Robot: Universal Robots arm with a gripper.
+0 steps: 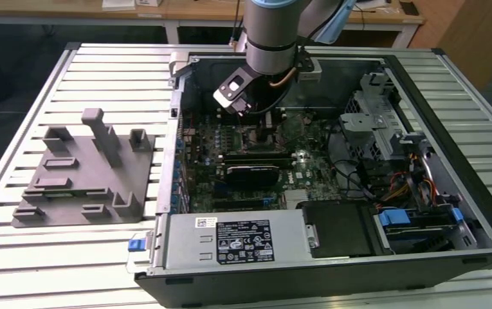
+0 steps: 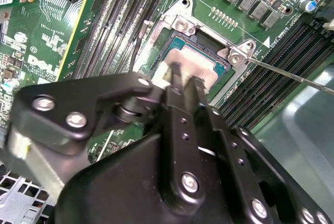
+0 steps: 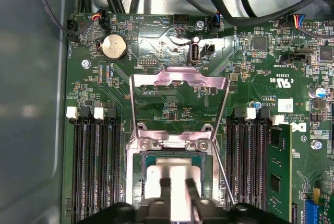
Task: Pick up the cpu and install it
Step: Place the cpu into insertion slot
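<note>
Sitting cpu (image 3: 175, 173): flat in the socket (image 2: 182, 23), pale top up.
Gripper (image 3: 178, 182): over the cpu in both wrist views, fingers (image 3: 165, 192) a narrow gap apart, pinching nothing; contact with the top unclear.
Load plate (image 3: 180, 85): swung up off the socket, in the first wrist view.
Lever (image 2: 292, 75): thin rod slanting from the socket's corner, in the second wrist view.
Exterior view: arm (image 1: 271, 26) reaches into the computer case (image 1: 314, 283) above the socket; grey block (image 1: 83, 174) lies well apart from the socket.

The block (image 1: 78, 174) sits on the table (image 1: 65, 270), at the exterior view's left of the computer case (image 1: 271, 286). The cpu (image 3: 175, 171) lies in the socket (image 3: 172, 141), between memory slots (image 3: 96, 172).
</note>
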